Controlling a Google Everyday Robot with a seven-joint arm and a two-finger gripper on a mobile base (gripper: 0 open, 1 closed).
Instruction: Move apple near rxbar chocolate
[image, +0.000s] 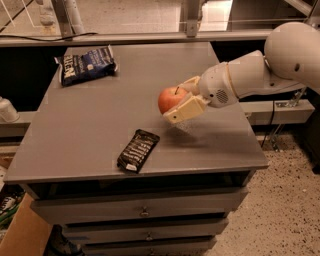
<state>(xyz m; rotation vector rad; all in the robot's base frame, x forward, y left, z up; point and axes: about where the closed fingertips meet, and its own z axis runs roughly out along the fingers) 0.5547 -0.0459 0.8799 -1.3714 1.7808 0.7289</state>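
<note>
From where I stand, the white robot arm (250, 75) reaches in from the right, over the grey tabletop (100, 120). At its end the tool (176, 102) is pinching the apple (170, 99). One of its cream-coloured fingers (186, 108) lies along the apple's near lower side and the other sits against its far side, so the fruit is clamped between them. The apple is red-orange, its short dark stem pointing up. It appears to hang a little above the surface, over the right-hand middle of the tabletop, with a soft shadow (189, 128) on the grey top just below the tool.

The rxbar chocolate (138, 150) lies flat near the front edge of the tabletop, to the left of the apple and closer to me. Its black wrapper shows rows of white lettering and sits at a slant to the edge. The bar and the apple are apart, with a stretch of bare grey between them.

Far back at the left corner rests a crinkled blue-and-white chip bag (86, 65), well apart from both.

Below the tabletop I see a stack of grey drawers (145, 212) with small knobs. A cardboard box (20, 235) stands at the lower left, and a speckled floor (280, 200) spreads out on the right.
</note>
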